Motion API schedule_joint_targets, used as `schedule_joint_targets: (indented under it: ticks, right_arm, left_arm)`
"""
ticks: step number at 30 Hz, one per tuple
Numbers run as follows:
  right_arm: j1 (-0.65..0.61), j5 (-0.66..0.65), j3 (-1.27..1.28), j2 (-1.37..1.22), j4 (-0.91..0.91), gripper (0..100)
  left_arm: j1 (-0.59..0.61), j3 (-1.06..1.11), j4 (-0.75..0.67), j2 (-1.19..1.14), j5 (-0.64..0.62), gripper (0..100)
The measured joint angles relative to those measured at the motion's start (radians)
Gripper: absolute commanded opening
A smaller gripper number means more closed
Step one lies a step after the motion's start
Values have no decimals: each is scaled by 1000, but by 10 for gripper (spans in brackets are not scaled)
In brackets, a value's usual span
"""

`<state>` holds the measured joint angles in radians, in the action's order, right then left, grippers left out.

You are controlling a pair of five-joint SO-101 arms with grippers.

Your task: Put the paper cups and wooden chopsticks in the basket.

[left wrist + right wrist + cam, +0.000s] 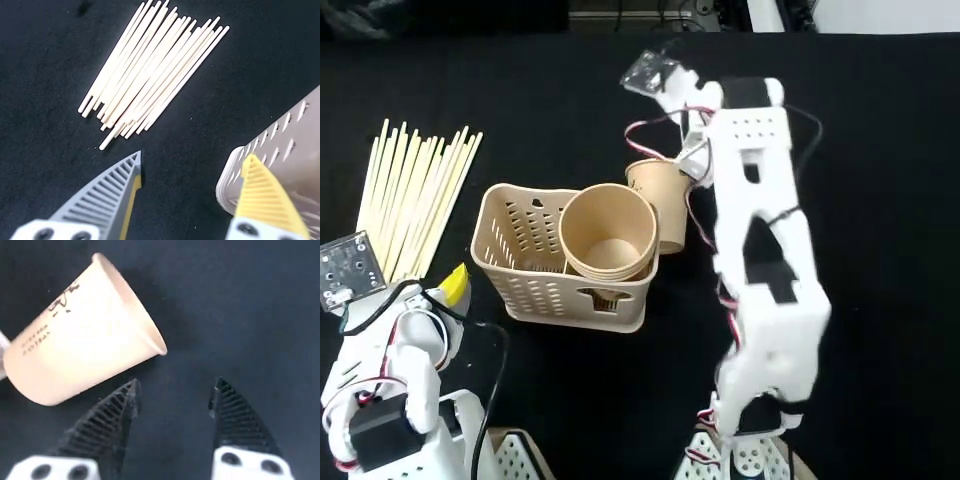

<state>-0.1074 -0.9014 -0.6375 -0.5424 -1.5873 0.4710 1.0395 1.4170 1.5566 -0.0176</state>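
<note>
Right gripper (175, 387) is wide open, with nothing between its black fingers. The loose cup (80, 345) lies on its side on the desk (860, 150), very near one finger, but I cannot tell whether they touch. From above I see this cup (655, 190) just outside the basket (500, 215), against its far corner, under the right arm.

Left gripper (194, 156) is also open and empty. It hangs over the bare desk between the chopsticks (150, 75) and a corner of the basket (280, 150).

My judgement of the progress is that the task is partly done. A stack (608, 235) of cups stands upright inside the basket, at the end nearer the right arm. I cannot count how many cups are in it. One cup remains outside, and the whole bundle of chopsticks (415, 195) lies flat on the desk, apart from the basket, and none of them is inside it as far as I can see. So what remains is the last cup and all the chopsticks.
</note>
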Motion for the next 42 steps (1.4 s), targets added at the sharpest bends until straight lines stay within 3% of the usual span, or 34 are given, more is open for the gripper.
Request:
schedule_joint_targets:
  ticks: [6,15,21,26,42]
  right_arm:
    - [0,-241,-370,-252,-144,233]
    - [0,-437,-374,-285,-146,231]
    - [0,-528,-374,-285,-146,149]
    - [-3,-565,-331,-285,-146,198]
    - [-29,-600,-308,-285,-146,197]
  left_arm:
    - [0,0,0,0,0,307]
    - [0,0,0,0,0,307]
    - [0,0,0,0,0,307]
    - [0,0,0,0,0,307]
    - [0,0,0,0,0,307]
